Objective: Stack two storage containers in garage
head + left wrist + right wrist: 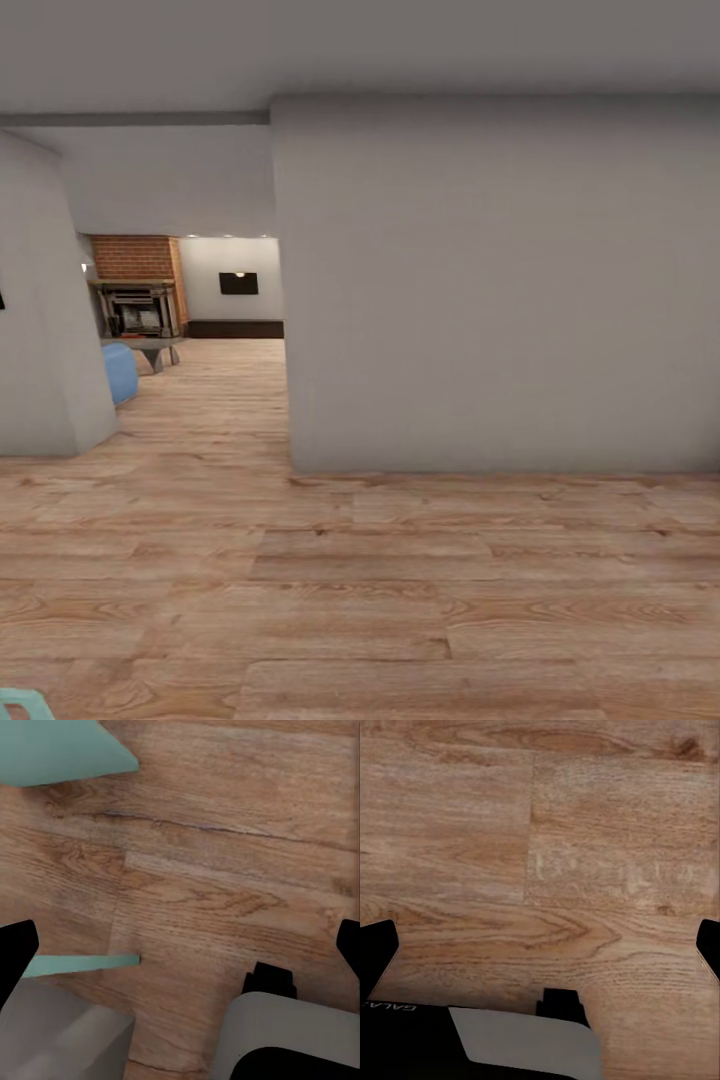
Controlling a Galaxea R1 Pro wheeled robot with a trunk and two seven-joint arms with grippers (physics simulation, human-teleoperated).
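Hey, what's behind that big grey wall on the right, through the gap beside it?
Through the gap left of the grey wall, a brick chimney, fireplace, black TV, dark low cabinet and wood floor show. The wall hides the rest of that room.

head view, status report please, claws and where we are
Both claws open, empty, over wood floor. Living room ahead through opening, fireplace and TV visible. Grey wall blocks right.

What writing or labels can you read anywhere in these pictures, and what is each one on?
"GALAXEA", seen upside down and cut off at the picture's edge, on the robot's dark body panel in the right wrist view.
Nothing else is readable: the black wall-mounted TV down the hall is blank.
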